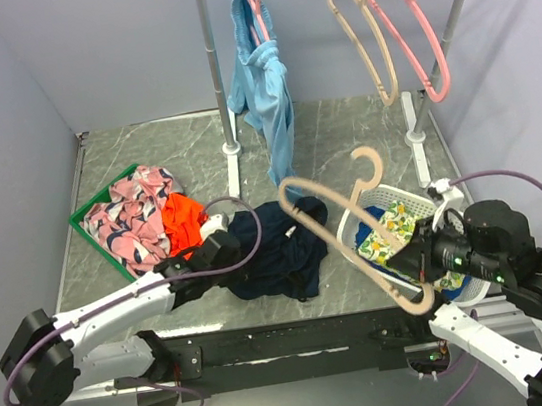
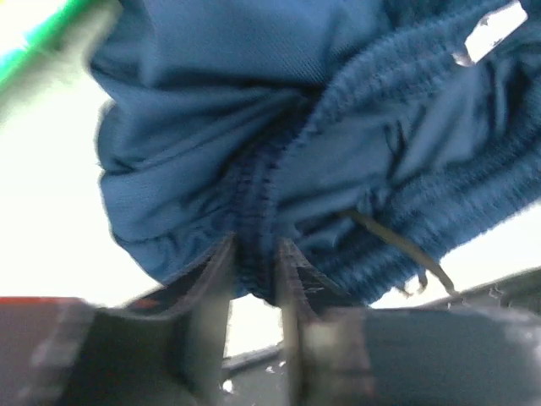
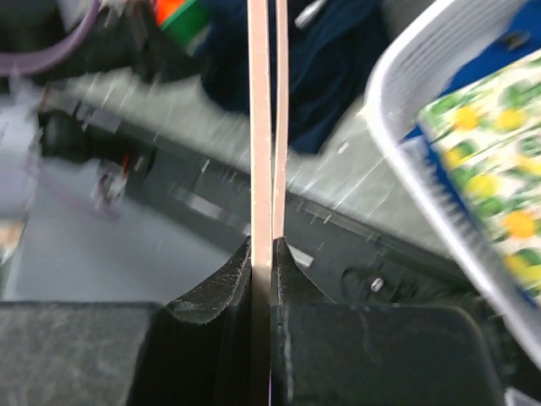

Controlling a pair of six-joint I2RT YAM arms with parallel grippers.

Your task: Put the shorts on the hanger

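From above, the shorts (image 1: 277, 247) are lying by the table's (image 1: 341, 127) front edge, with the hanger (image 1: 340, 229) tilting over them. Left wrist: the left hand (image 2: 254, 254) is pinching their waistband. Right wrist: the right hand (image 3: 262, 249) is clamping the hanger.

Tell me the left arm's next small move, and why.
Probably lift the pinched fold and carry it toward the hanger. The left pincer is tight on a gathered fold of the shorts, which lie bunched on the table, and the right pincer is shut on the hanger, holding it near them.
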